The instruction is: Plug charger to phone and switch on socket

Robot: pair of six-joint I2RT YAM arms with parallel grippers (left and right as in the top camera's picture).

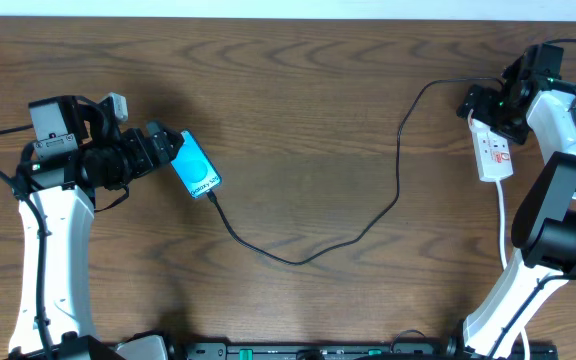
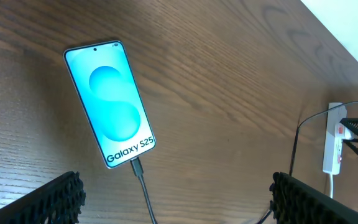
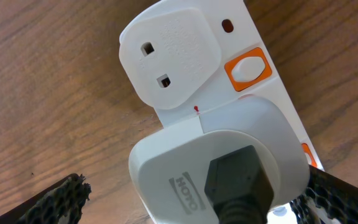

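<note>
The phone (image 1: 196, 167) lies flat at the left with its cyan screen up, also in the left wrist view (image 2: 109, 102). The charger cable (image 1: 298, 259) has its small tip in the phone's lower end (image 2: 137, 167) and runs across the table to the socket (image 1: 495, 150). In the right wrist view its black plug (image 3: 234, 180) sits in a white adapter (image 3: 185, 168) on the socket (image 3: 166, 56). My left gripper (image 1: 165, 147) is open and empty, just left of the phone. My right gripper (image 1: 490, 105) is open, with a finger on either side of the adapter.
An orange rocker switch (image 3: 247, 68) sits beside the free outlet; a second one (image 3: 308, 157) is mostly hidden by the adapter. The socket's thick white cord (image 1: 501, 215) runs toward the front past the right arm. The table's far edge (image 2: 347, 37) shows pale.
</note>
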